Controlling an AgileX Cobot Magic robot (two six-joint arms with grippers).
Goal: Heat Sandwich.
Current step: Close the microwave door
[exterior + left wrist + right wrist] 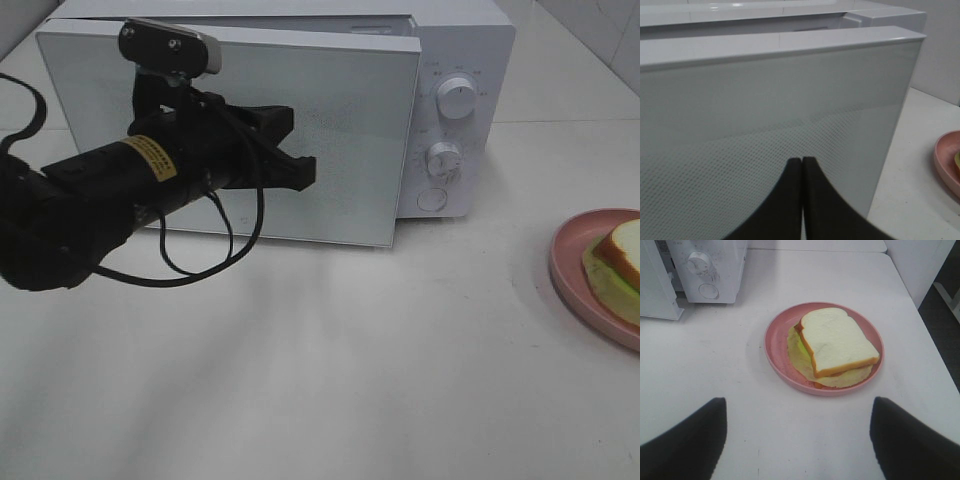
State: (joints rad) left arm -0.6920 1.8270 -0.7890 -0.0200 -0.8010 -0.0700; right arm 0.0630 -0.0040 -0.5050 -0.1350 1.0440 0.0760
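White table (pixel 330 380); microwave (pixel 455 60) at back.

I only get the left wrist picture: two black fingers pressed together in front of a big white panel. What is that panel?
Observer: It is the door of a microwave, standing ajar.
Operator: And the pink edge off to one side?
Observer: A pink plate with a sandwich on it: white bread, green leaf.
Operator: Is anything holding it?
Observer: No. The right gripper hangs open, short of the plate, touching nothing.
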